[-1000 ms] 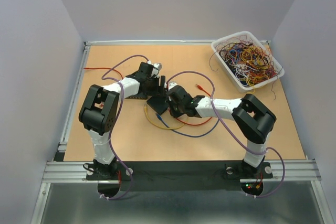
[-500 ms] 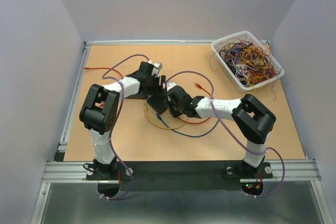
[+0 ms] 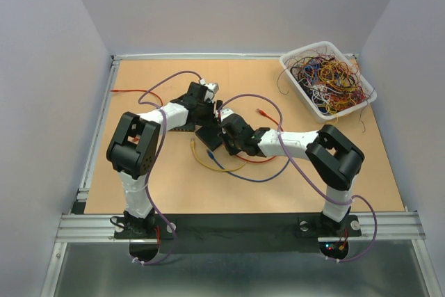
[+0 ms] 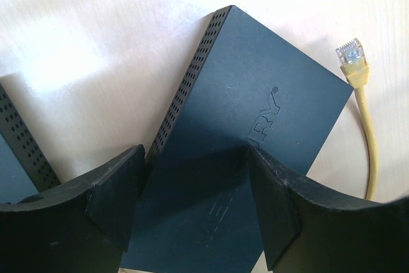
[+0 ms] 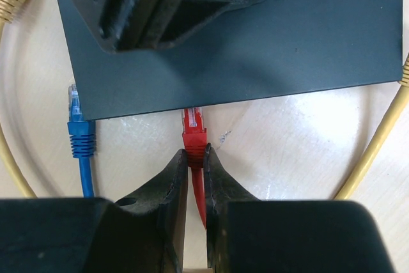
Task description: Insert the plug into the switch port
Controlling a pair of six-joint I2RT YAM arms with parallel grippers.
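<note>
**Desk:** Which step are you on?

**Me:** The insertion itself, I'd say. My right gripper (image 5: 196, 158) has its jaws pressed together on the red plug (image 5: 193, 133), pinching its boot. The plug's tip meets the near edge of the switch (image 5: 255, 43). I can't tell from here whether it has entered a port or only butts against the housing.

**Desk:** And your left side?

**Me:** My left gripper (image 4: 192, 180) has its jaws spread astride the switch, one finger by the perforated side and the other over the lettered top. I can't tell whether the pads actually bear on it.

**Desk:** What does the next move need?

**Me:** As I judge it, a straight push toward the switch with the plug level and square to the port. The left arm has to stop the switch sliding away. A skewed push could jam.

**Desk:** Is anything crowding you?

**Me:** A blue plug (image 5: 79, 133) lies loose just beside the red one, at the same edge of the switch. A yellow plug (image 4: 353, 62) sits off a corner of the switch.

**Desk:** Any containers?

**Me:** One white bin (image 3: 299, 92), well apart from the switch, toward the table's far right corner. It is full of tangled cables (image 3: 328, 74), with a few strands hanging over its rim.
</note>
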